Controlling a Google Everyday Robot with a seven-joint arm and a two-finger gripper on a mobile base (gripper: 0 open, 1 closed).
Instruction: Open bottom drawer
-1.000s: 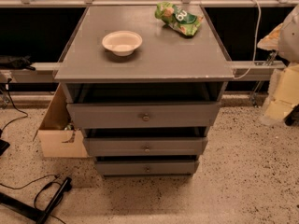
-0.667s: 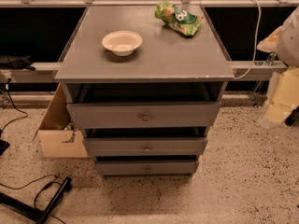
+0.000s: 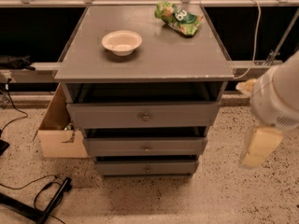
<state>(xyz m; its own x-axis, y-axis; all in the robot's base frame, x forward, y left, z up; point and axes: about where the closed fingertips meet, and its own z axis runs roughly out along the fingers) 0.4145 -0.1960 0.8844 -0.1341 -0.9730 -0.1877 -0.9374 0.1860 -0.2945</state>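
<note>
The bottom drawer [image 3: 146, 167] is the lowest and narrowest grey front of the cabinet, with a small round knob at its centre. It sits slightly out from the cabinet, like the mid-sized drawer [image 3: 145, 147] and the widest top drawer [image 3: 144, 115] above it. My gripper [image 3: 258, 147] hangs on the white arm at the right edge of the camera view, at about the height of the middle drawer. It is well to the right of the cabinet and touches nothing.
A white bowl [image 3: 121, 42] and a green snack bag [image 3: 179, 17] lie on the grey cabinet top [image 3: 154, 62]. An open cardboard box [image 3: 57, 133] stands against the cabinet's left side. Black cables and a stand [image 3: 44, 203] lie on the speckled floor at lower left.
The arm and gripper have moved down and a little to the left, toward the cabinet's right side. The drawers, bowl and bag have not moved.
</note>
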